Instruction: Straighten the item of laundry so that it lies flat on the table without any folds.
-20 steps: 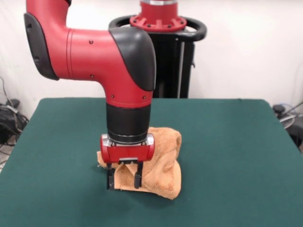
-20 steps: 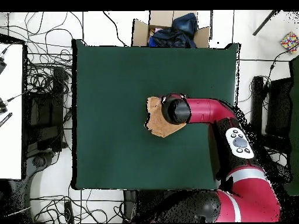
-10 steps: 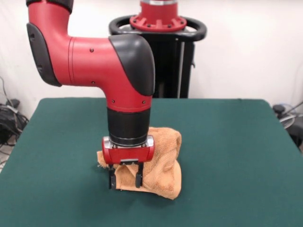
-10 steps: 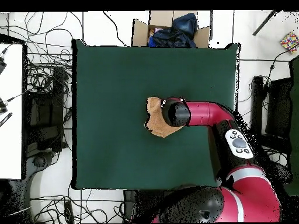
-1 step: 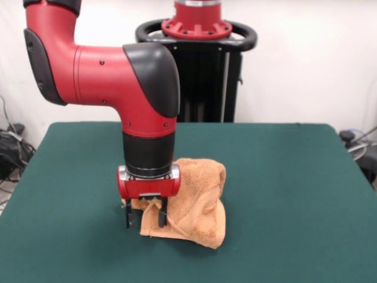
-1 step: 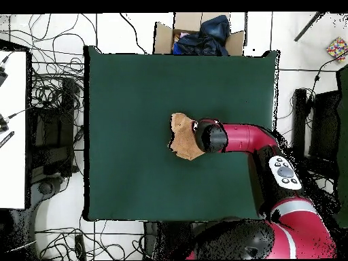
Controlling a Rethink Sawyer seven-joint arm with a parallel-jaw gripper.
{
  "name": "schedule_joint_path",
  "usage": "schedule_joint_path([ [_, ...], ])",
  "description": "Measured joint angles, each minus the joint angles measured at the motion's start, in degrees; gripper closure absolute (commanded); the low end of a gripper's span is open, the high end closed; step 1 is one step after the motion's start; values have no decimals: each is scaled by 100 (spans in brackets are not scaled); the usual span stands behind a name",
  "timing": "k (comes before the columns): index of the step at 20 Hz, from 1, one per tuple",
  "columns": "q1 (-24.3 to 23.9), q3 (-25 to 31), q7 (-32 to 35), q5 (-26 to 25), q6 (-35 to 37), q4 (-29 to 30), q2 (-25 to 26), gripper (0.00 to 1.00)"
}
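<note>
Orange-tan terry towel (image 5: 194,203) sits bunched & folded near worktop (image 5: 283,194) centre, loopy nap, rumpled into a soft hump w/ a flatter flap spreading toward 6 o'clock in front view; from overhead it's an irregular lump (image 6: 182,138) partly under the arm. Hand (image 5: 145,220) is at the towel's 9 o'clock edge, two dark fingers (image 5: 161,219) pointing down & set slightly apart, one over the cloth & one just off it; can't tell if cloth is pinched. Worktop is flat dark green felt-like rectangle; cardboard box (image 6: 197,35) w/ dark fabric at its 12 o'clock edge overhead.
</note>
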Motion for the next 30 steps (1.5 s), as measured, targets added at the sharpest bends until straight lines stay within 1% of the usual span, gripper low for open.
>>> schedule_joint_path([
  [10, 7, -1, 0, -194, -100, 45, 44, 0],
  [15, 14, -19, 0, -276, -373, 42, 193, 0],
  [19, 19, -51, 0, -276, -475, 43, 201, 0],
  [30, 31, -61, 0, -275, -476, 29, 210, 0],
])
